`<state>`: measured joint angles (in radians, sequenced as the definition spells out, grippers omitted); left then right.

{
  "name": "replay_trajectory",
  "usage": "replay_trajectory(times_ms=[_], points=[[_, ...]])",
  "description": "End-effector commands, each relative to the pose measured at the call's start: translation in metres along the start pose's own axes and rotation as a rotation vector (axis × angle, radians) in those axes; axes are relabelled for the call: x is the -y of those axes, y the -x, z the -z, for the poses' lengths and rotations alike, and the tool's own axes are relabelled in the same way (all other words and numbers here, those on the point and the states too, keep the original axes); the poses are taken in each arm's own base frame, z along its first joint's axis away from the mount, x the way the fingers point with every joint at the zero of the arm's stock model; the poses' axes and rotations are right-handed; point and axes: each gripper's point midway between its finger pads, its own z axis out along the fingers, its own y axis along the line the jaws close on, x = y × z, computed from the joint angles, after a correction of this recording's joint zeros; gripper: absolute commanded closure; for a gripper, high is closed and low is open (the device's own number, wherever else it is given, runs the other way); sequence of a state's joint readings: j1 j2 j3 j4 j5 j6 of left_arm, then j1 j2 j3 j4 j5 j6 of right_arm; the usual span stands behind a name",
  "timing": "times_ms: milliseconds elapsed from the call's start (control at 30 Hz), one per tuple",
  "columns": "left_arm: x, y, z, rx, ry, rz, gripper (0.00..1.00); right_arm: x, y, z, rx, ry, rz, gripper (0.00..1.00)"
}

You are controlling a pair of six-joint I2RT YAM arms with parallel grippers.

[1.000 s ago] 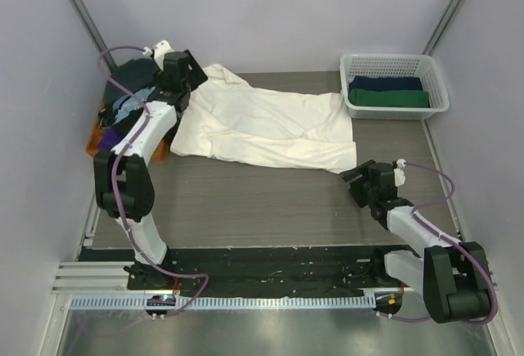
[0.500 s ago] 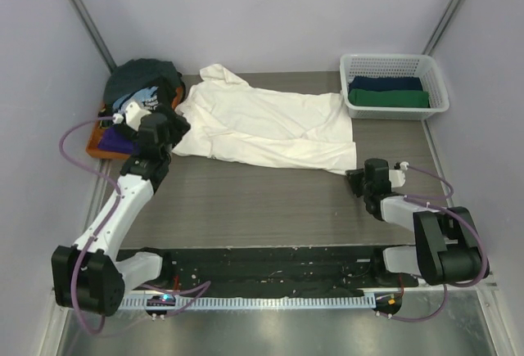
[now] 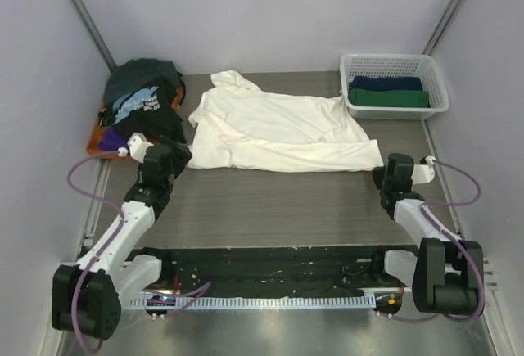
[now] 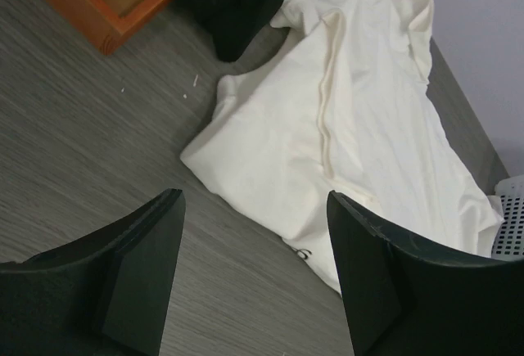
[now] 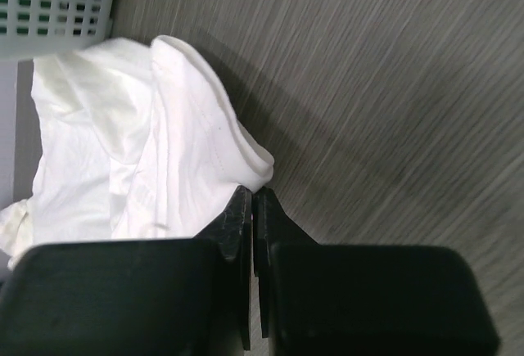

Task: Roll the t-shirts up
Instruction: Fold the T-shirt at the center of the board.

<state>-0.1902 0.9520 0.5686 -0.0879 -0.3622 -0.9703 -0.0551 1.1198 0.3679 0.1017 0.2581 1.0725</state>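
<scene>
Nearest to us, the left gripper [image 4: 255, 209] hangs low over the grey table [image 3: 270, 200] with its fingers spread wide and nothing between them, just short of the closest left corner of the cream-white t-shirt [image 3: 278, 127]. On the other side, the right gripper [image 5: 252, 196] has its fingers pressed together, tips at the hem of that shirt's near right corner. The cloth is caught between them. The shirt lies spread flat but wrinkled across the middle of the table, its plain side up. Further back on the left, an orange tray [image 3: 94, 141] bears a heap of tees: a purple tee [image 3: 110, 137], a black tee with pale-blue print [image 3: 135, 106] and a dark teal tee [image 3: 143, 69]. At the far right, a white lattice basket [image 3: 393, 65] holds a navy tee [image 3: 385, 83] and a green tee [image 3: 389, 99] side by side.
</scene>
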Motion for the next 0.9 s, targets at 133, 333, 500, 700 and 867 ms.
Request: replay_trajectory(times_ms=[133, 333, 500, 700, 867], points=[[0.002, -0.045, -0.018, -0.066, -0.074, 0.094, 0.35, 0.023, 0.029, 0.004, 0.005, -0.048, 0.15, 0.99], [-0.006, -0.076, -0.028, -0.132, -0.042, 0.078, 0.38, 0.031, 0.016, -0.002, -0.055, -0.056, 0.155, 0.99], [-0.014, -0.086, -0.039, -0.128, -0.025, 0.093, 0.39, 0.029, 0.01, -0.005, -0.08, -0.035, 0.139, 0.99], [-0.028, -0.095, -0.054, -0.123, 0.034, 0.045, 0.4, 0.026, 0.008, -0.003, -0.087, -0.016, 0.131, 0.99], [-0.039, -0.099, -0.064, -0.099, 0.071, 0.049, 0.51, 0.025, 0.009, -0.001, -0.081, -0.009, 0.127, 0.99]])
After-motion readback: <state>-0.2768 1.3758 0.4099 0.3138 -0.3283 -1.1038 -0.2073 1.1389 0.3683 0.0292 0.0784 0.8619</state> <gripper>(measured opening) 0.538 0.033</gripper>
